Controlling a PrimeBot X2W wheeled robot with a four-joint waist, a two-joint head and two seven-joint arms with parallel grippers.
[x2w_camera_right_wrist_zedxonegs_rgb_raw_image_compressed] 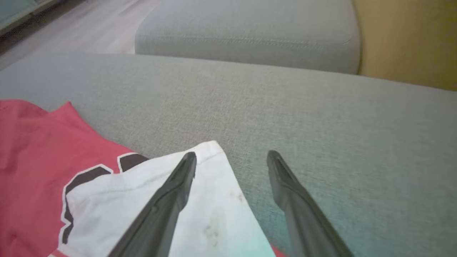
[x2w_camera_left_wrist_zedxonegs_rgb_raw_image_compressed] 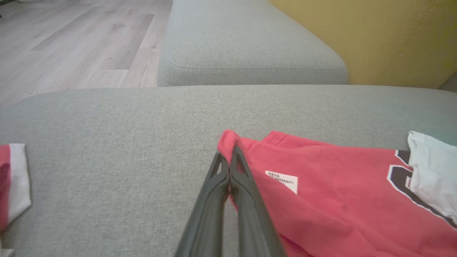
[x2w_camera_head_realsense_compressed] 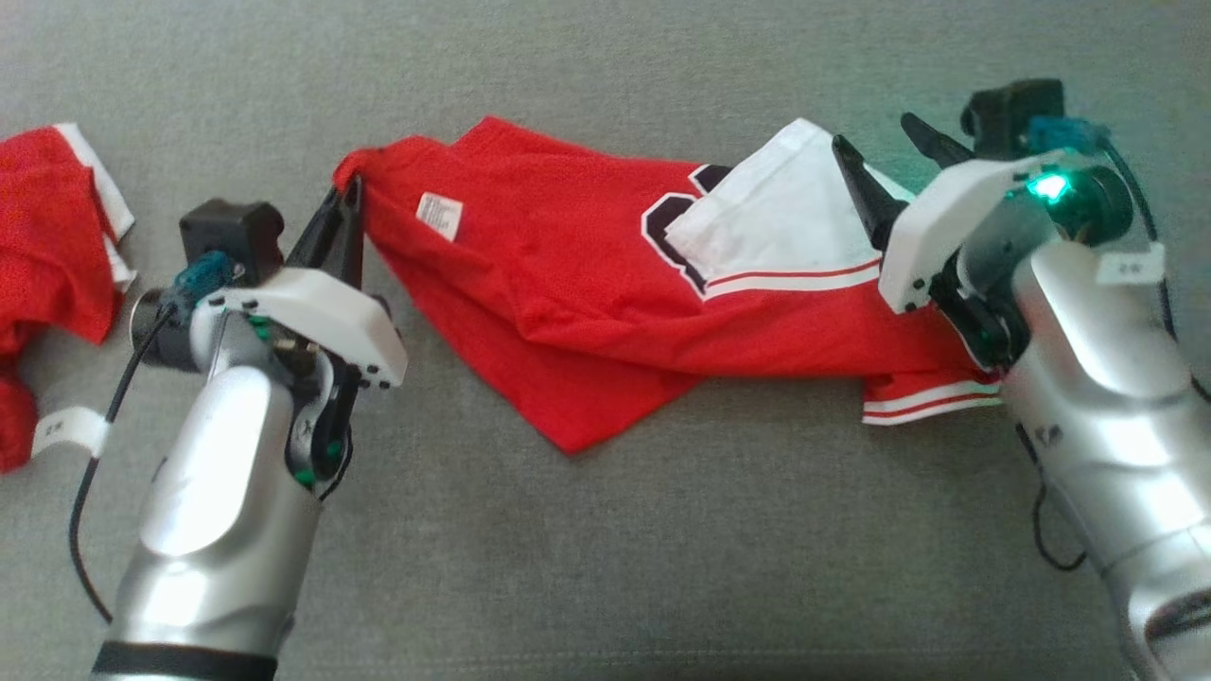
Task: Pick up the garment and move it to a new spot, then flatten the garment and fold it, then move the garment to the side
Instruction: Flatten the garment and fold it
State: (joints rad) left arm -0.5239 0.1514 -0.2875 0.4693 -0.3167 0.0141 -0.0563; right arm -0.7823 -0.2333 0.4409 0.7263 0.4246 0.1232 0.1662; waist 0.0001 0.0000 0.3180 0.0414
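Red garment [x2w_camera_head_realsense_compressed: 587,284] lying rumpled and partly folded over itself on the grey sofa cushion [x2w_camera_head_realsense_compressed: 605,530], stretched from middle left towards the right side of the head view. Left jaws clenched on the garment's far left corner, fingers [x2w_camera_left_wrist_zedxonegs_rgb_raw_image_compressed: 246,185] pressed together with a nub of red cloth pinched at their tips, that corner pulled into a point. White care label [x2w_camera_head_realsense_compressed: 440,215] just right of the pinch. Black-and-white lettering [x2w_camera_head_realsense_compressed: 667,232] partly covered by a white panel [x2w_camera_head_realsense_compressed: 785,227] folded across it. Red-and-white striped trim [x2w_camera_head_realsense_compressed: 932,402] poking out at the lower right, beside the right forearm [x2w_camera_head_realsense_compressed: 1116,397]. Right jaws released, spread wide, grasping nothing: one finger [x2w_camera_right_wrist_zedxonegs_rgb_raw_image_compressed: 171,200] above the white panel's corner, the other over bare cushion; contact with the cloth impossible to tell. Green light [x2w_camera_head_realsense_compressed: 1045,186] glowing near the base of the right jaws. Second red-and-white garment [x2w_camera_head_realsense_compressed: 47,227] well apart at the far left edge. Beyond the cushion in the wrist views, another grey cushion [x2w_camera_left_wrist_zedxonegs_rgb_raw_image_compressed: 250,46], pale wooden floor [x2w_camera_left_wrist_zedxonegs_rgb_raw_image_compressed: 71,43] and a mustard-yellow surface [x2w_camera_left_wrist_zedxonegs_rgb_raw_image_compressed: 392,35].
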